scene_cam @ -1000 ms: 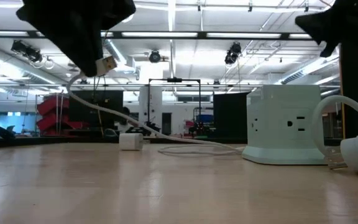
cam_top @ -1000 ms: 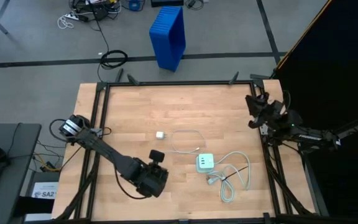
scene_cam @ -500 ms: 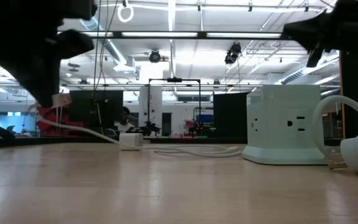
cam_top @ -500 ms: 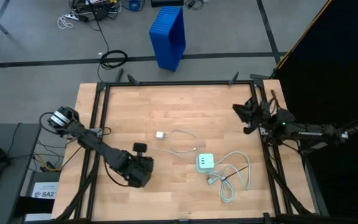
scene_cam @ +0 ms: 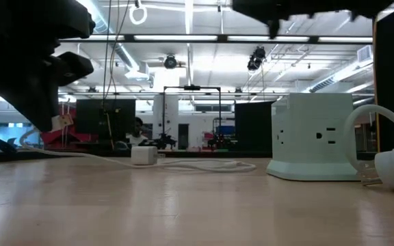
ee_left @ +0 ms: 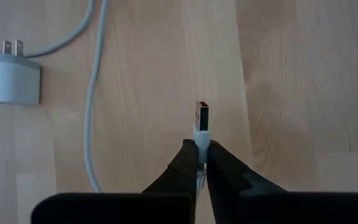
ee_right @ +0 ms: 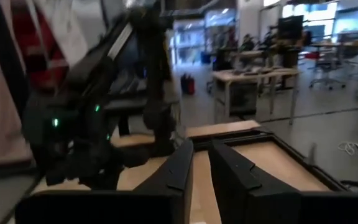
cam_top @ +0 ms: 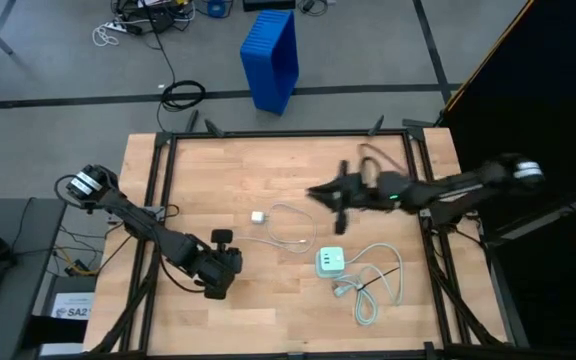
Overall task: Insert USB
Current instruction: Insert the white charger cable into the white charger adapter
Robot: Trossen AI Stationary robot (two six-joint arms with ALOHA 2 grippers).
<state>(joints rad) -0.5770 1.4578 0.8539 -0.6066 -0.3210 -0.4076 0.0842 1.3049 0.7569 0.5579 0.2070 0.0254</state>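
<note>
Gleaming silvery-tipped white USB [ee_left: 202,119]

USB [scene_cam: 63,121] in left claw [scene_cam: 55,125] (raised)

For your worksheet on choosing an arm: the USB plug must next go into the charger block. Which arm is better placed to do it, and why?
Left. The left gripper already pinches the USB plug, tip forward. The right gripper hangs empty above the table, beyond the charger block; it might steady the block.

Robotics lab: ceiling strip lights [scene_cam: 183,37]
</note>
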